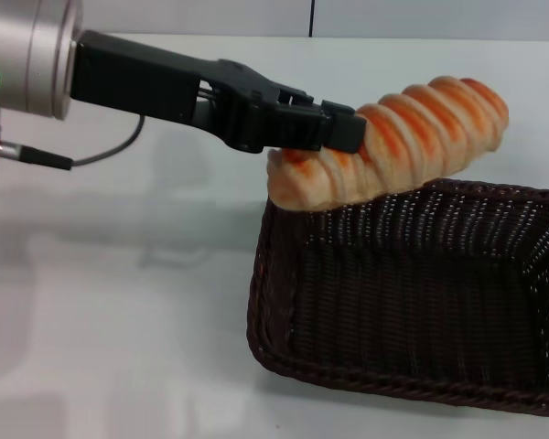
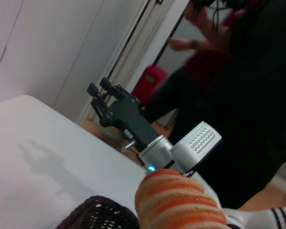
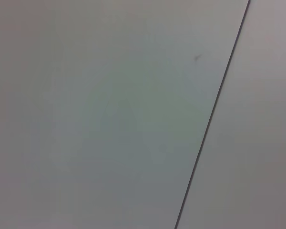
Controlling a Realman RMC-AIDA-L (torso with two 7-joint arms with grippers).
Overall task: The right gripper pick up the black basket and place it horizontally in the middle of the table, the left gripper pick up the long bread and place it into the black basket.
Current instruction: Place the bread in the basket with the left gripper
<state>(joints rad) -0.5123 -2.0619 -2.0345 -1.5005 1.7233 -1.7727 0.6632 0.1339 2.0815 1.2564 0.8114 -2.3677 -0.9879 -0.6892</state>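
— What is the left gripper (image 1: 348, 131) doing?

— Its black fingers are clamped on the long bread (image 1: 398, 142), gripping the loaf near its lower, nearer end. The jaws stand much closer together than the loaf is thick.

— How does the bread sit in that grip?

— Tilted. Its lower end hangs over the basket's far left corner and its other end rises up and to the right. The orange-tan ridged top faces the head camera. Whether the low end touches the rim or floats just above it, I cannot tell.

— And the arm behind the claw?

— It reaches in from the left, roughly level and sloping slightly down toward the fingertips. The silver wrist shows a green ring light, and a thin cable plug hangs below it.

— Where is the black basket (image 1: 412, 302)?

— On the table (image 1: 119, 302), open side up, long side running left to right, at the right of the head view. Nothing lies inside.

— The right gripper (image 2: 104, 98)?

— In the left wrist view it is held up in the air beyond the table's far edge, well apart from the basket, fingers spread and holding nothing. That same view shows the bread's (image 2: 176, 202) end and a corner of the basket (image 2: 97, 214) below it. A person (image 2: 238, 86) stands in the background.
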